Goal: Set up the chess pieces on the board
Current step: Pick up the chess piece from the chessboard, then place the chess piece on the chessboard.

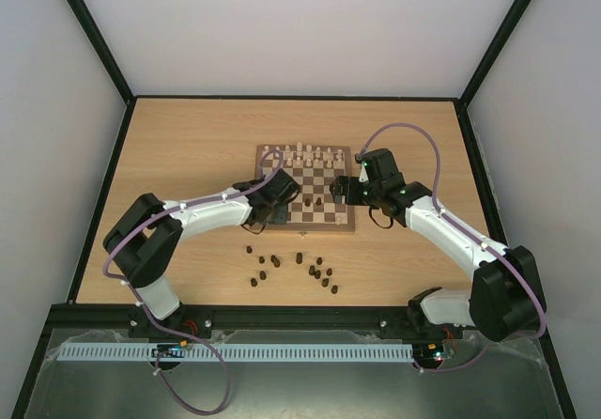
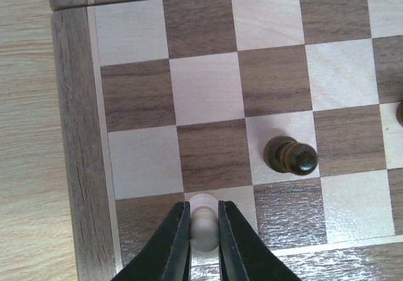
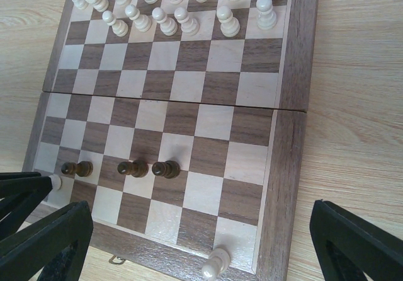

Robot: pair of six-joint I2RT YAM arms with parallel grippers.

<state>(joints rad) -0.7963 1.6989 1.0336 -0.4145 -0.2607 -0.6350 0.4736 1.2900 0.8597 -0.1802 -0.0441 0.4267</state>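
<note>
Your left hand (image 2: 204,210) is clenched on a pale pawn (image 2: 203,230) at the board (image 3: 286,167) edge, arm stretched low across the tabletop (image 1: 188,147). Your right hand (image 1: 343,191) hangs released, fingers wide, over the opposite border. The right wrist view alone shows 3 dark pawns (image 3: 133,167) ahead of it and a cream piece (image 3: 214,265) near the board edge. The overhead view alone shows dark pieces (image 1: 315,271) loose behind both hands.

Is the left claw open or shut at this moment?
Shut on a pale chess piece. In the left wrist view the left claw has its two fingers pressed against both sides of the piece's round head.
</note>
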